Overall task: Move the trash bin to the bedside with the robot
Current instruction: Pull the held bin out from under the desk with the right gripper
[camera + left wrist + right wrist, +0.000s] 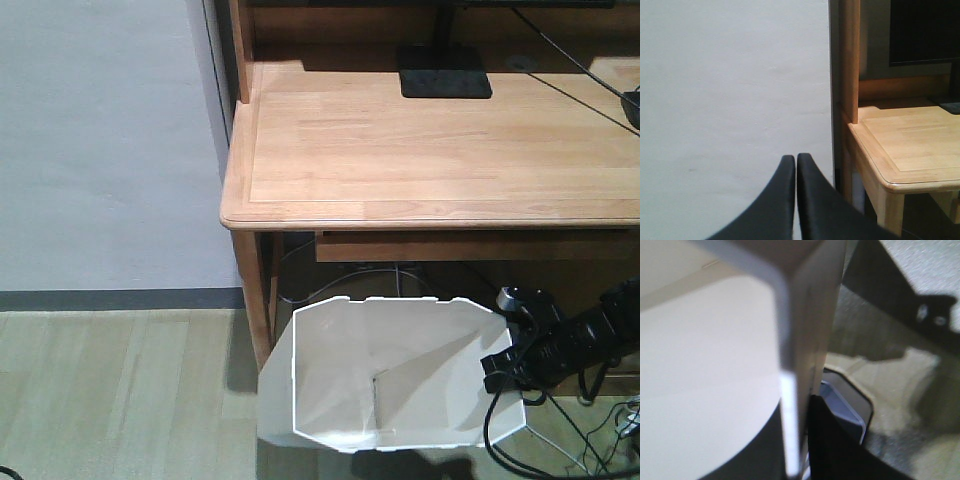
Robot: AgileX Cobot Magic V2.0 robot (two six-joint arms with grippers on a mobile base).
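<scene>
The trash bin (pixel 385 365), lower centre beneath the desk (pixel 430 150), was clamped at its right rim by the right gripper (pixel 499 366); the left gripper (pixel 796 165) was closed and empty; no bedside visible, transfer judged outstanding.

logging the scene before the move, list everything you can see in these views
trash bin: one, white, cream inside, held up off the floor at the desk's front edge
desk: one, light wood, beside the wall
monitor stand: one, black, at the back of the desk top
monitor: one, dark screen, above the desk
cables: several, black, under the desk
floor: one, pale wood planks
wall: one, pale grey, left of the desk
left gripper: one, black, shut, empty, facing the wall
right gripper: one, black, shut on the trash bin's rim
</scene>
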